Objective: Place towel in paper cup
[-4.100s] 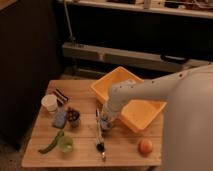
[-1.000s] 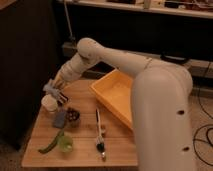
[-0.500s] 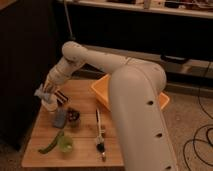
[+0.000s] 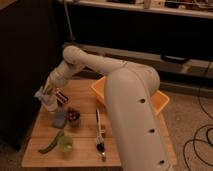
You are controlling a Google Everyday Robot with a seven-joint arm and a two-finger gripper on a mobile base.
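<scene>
- Pinching the towel (image 4: 39, 93), the gripper (image 4: 46, 92) sits at the left of the frame with its fingers pressed together on the cloth. From my seat the pale blue-grey folds stick out to the left of the fingers.
- The towel hangs right over the paper cup (image 4: 50, 105). I can't tell whether its lower edge is already inside the rim.
- The cup stands upright at the back left of the wooden table (image 4: 82, 156), with a dark striped packet (image 4: 62, 96) just beside it on the right.
- Lower in the frame, near the cup, lies a flat oblong blue-grey thing (image 4: 60, 118), with a small dark container (image 4: 74, 116) touching or nearly touching its right side.
- At the front left I see a green cup (image 4: 65, 144) and a long green vegetable (image 4: 49, 146) leaning against it. A dark-handled brush (image 4: 99, 131) lies lengthwise in the middle of the table.
- A yellow-orange bin (image 4: 163, 103) sits at the table's back right, half hidden by the arm.
- The room is dim, with dark cabinet fronts behind, a speckled floor and black cables (image 4: 201, 141) at the right.
- The white arm (image 4: 131, 105) rises from the lower right of the frame, bends at an elbow in the upper left, and drops the wrist down to the cup.
- About four seconds ago the gripper was over the middle of the table by the bin, and the cup had nothing above it. Half a second ago it was already close to this spot with the towel.
</scene>
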